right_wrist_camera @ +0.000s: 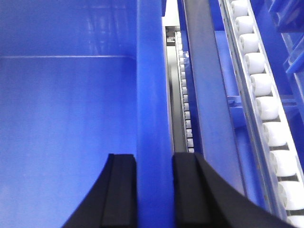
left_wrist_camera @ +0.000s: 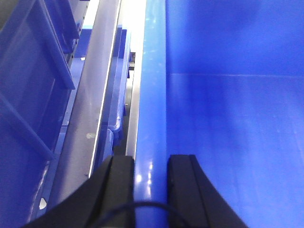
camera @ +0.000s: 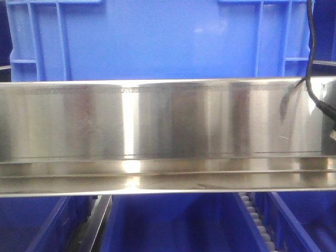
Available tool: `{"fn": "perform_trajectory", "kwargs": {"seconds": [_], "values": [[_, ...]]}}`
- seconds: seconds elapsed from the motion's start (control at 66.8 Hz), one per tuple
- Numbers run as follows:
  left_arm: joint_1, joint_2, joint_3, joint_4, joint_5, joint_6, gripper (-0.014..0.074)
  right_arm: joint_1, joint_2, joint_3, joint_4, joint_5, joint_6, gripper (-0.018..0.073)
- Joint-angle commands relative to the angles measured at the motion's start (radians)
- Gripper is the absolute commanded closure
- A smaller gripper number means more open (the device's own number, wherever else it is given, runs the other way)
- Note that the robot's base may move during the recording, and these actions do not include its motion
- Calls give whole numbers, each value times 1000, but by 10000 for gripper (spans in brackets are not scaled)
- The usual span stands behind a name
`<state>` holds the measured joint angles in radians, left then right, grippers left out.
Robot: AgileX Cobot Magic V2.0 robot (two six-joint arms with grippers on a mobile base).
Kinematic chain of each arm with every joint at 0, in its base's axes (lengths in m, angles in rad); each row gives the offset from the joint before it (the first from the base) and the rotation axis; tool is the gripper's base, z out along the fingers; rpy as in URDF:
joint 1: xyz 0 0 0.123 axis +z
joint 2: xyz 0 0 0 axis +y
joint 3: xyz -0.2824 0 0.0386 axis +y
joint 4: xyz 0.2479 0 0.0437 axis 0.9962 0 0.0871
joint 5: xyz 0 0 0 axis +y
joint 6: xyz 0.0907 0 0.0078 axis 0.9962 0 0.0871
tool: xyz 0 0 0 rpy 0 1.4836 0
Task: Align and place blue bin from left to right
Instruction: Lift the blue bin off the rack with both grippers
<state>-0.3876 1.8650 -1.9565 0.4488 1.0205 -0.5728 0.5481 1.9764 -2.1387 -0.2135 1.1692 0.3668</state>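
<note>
The blue bin point(camera: 157, 39) fills the top of the view, its flat smooth panel set between raised vertical ribs at left and right. Just below it, a polished steel rail point(camera: 168, 121) spans the full width. A black cable point(camera: 311, 52) hangs down at the right edge. Under the rail are more blue containers point(camera: 173, 226) and a white roller track point(camera: 254, 218).

Bright blue bin point(camera: 157, 39), silver rail point(camera: 168, 126), white rollers point(right_wrist_camera: 259, 83)
</note>
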Motion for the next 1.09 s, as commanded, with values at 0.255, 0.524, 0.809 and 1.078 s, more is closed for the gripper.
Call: {"fn": "perform_trajectory", "kwargs": {"seconds": [0.255, 0.524, 0.809, 1.078], "values": [[4, -77, -3, -1, 38, -7, 707, 19, -31, -130, -6, 52, -3, 628], [2, -174, -3, -7, 46, -7, 707, 24, -125, -132, -6, 52, -3, 628], [0, -273, -1, -48, 138, -7, 707, 91, -244, -62, -62, 52, 37, 629], [-100, -422, 187, 14, 86, -96, 707, 192, -433, 201, -185, 19, 177, 629]]}}
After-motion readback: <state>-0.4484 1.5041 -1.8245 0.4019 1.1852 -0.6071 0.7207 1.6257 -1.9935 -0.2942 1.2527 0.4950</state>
